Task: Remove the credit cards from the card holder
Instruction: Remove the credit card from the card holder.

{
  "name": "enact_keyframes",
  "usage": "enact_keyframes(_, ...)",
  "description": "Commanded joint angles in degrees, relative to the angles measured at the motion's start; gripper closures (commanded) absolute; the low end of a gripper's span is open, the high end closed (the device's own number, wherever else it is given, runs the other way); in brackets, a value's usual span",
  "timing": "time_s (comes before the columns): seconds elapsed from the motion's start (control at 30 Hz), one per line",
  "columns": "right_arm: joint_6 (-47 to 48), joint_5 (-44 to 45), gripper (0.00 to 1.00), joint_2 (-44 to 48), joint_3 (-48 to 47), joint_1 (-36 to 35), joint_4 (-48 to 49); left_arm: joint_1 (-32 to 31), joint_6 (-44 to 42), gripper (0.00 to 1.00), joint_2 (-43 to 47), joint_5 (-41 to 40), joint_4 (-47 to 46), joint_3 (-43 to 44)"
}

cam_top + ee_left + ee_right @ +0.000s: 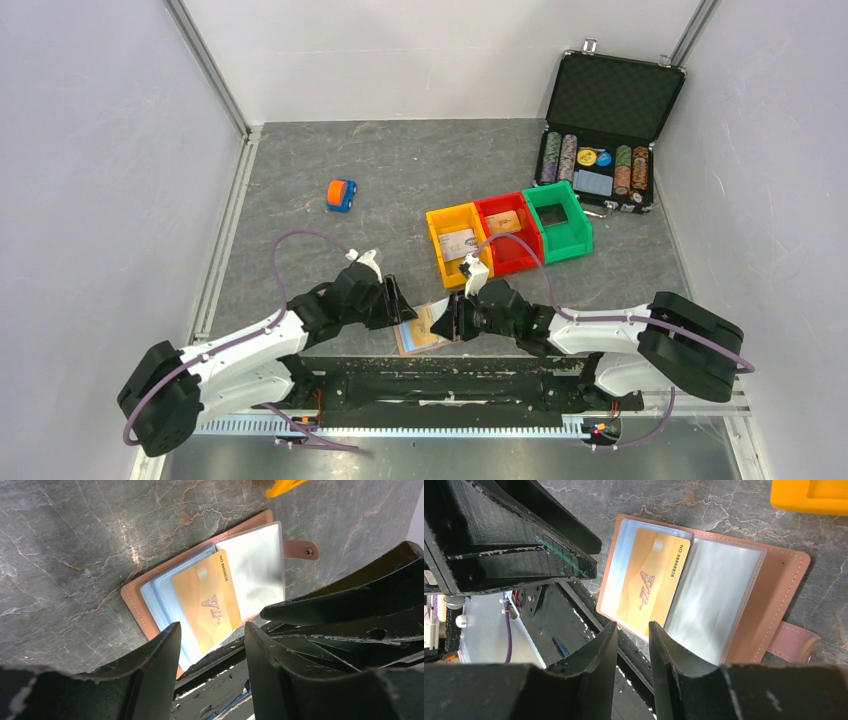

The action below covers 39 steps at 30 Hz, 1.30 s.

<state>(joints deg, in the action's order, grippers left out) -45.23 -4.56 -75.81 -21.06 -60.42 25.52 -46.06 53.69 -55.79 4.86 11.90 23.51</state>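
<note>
Overhead view: the left fingers (pixel 400 302) and the right fingers (pixel 456 318) point toward each other at the near edge of the grey surface (pixel 400 160). The card holder (pixel 425 332) lies open and flat between their tips, close to both. Beyond the right fingers, a yellow bin (pixel 440 250), a red bin (pixel 528 240) and a green bin (pixel 580 230) stand in a row, with an open black chip case (pixel 612 95) farther off. A small orange and blue toy car (pixel 341 194) sits well beyond the left fingers.

Left wrist view: the left fingers (pixel 155 670) stand apart with nothing between them. Just past their tips lies the card holder (pixel 134 596), with a yellow-orange credit card (pixel 205 600) among its clear pockets. The right fingers (pixel 350 607) reach in alongside.

Right wrist view: the right fingers (pixel 594 660) are parted by a narrow gap and grip nothing. The card holder (pixel 784 580) lies just beyond their tips, the credit card (pixel 649 575) nearest them and the snap strap (pixel 791 640) off to one side.
</note>
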Motion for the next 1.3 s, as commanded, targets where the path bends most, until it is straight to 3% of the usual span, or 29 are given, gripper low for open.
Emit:
enact_keyframes(0.0, 1.3, 1.5, 0.67, 0.0, -2.3, -0.2, 0.4, 0.3, -3.3, 0.44, -1.1, -1.0, -0.3, 1.6)
enact_keyframes(0.23, 2.7, 0.7, 0.67, -1.6, -3.4, 0.3, 0.0, 0.3, -3.2, 0.63, -4.1, 0.0, -2.3, -0.3)
enact_keyframes(0.6, 2.1, -1.8, 0.66, -5.3, -2.8, 2.2, 1.6, 0.3, -2.6, 0.66, -5.6, 1.3, -6.5, -5.1)
enact_keyframes(1.27, -0.1, -1.7, 0.62, -7.5, -1.1, 2.4, 2.6, 0.3, -3.0, 0.72, -6.2, 1.3, -6.1, -5.5)
